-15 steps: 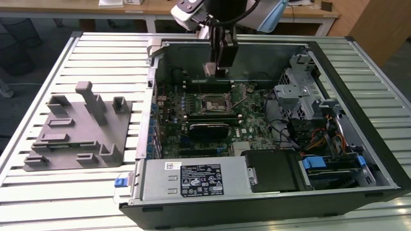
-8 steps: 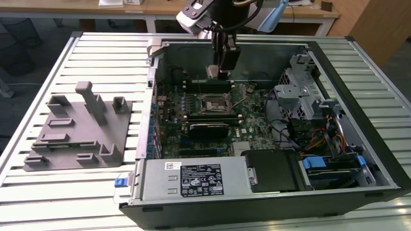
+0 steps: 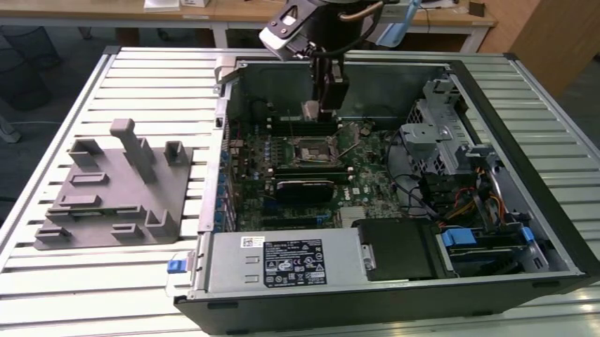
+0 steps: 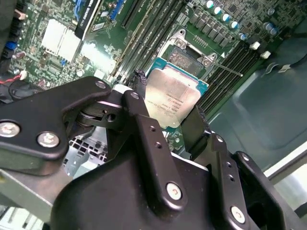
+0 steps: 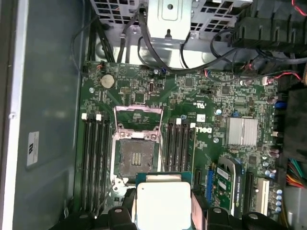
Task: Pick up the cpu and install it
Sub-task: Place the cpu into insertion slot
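cpu clamped in end effector near open socket
the end effector [image 4: 169, 103] is clamped on the cpu [image 4: 171, 97] across two opposite edges, at the upper centre of the exterior view, raised clear of the open socket [image 5: 136, 154] and near it. judged light, thin and rigid, with a slick metal top and a fragile underside: grip the edges only and keep it level.

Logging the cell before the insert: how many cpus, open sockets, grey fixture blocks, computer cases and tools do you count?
cpu: 1, held in the tool
open socket: 1
grey fixture block: 1
computer case: 1
tool: 1
Total: 5
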Robot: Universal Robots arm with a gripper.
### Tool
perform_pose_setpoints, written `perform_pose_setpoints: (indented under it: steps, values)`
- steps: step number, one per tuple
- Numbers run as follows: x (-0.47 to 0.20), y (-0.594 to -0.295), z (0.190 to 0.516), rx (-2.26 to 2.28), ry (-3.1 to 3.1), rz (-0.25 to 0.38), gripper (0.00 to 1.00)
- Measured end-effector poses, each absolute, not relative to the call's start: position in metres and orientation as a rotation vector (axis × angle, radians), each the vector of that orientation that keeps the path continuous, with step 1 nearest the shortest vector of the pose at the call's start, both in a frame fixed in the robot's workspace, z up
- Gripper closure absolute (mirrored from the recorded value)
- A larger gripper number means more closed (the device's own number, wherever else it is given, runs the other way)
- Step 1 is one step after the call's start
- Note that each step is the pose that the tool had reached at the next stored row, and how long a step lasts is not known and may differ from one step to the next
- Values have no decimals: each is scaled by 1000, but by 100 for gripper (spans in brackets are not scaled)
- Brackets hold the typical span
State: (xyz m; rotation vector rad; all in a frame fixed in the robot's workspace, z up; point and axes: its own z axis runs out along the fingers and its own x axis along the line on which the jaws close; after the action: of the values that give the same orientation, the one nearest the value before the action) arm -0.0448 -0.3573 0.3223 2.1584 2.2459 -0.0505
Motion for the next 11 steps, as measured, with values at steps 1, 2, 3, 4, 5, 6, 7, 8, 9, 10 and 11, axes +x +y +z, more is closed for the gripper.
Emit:
perform_pose_setpoints:
  steps: [1,2,3,4,5,6,7,8,9,10,11]
  values:
    - [-45,-357,321,2171,2234,-51,46]
    - [-44,-357,320,2183,2223,-51,46]
    - [-44,-357,318,2188,2217,-51,46]
    - [-43,-356,316,2189,2217,-51,46]
    - [-43,-355,315,2189,2216,-51,46]
    - [-42,-355,313,2189,2216,-51,46]
    - [-42,-354,311,2189,2217,-51,46]
    - [-42,-354,309,2189,2216,-50,46]
    - [-42,-353,308,2189,2216,-49,46]
    - [-42,-353,307,2189,2217,-45,46]
    - [-42,-353,306,2189,2217,-43,46]
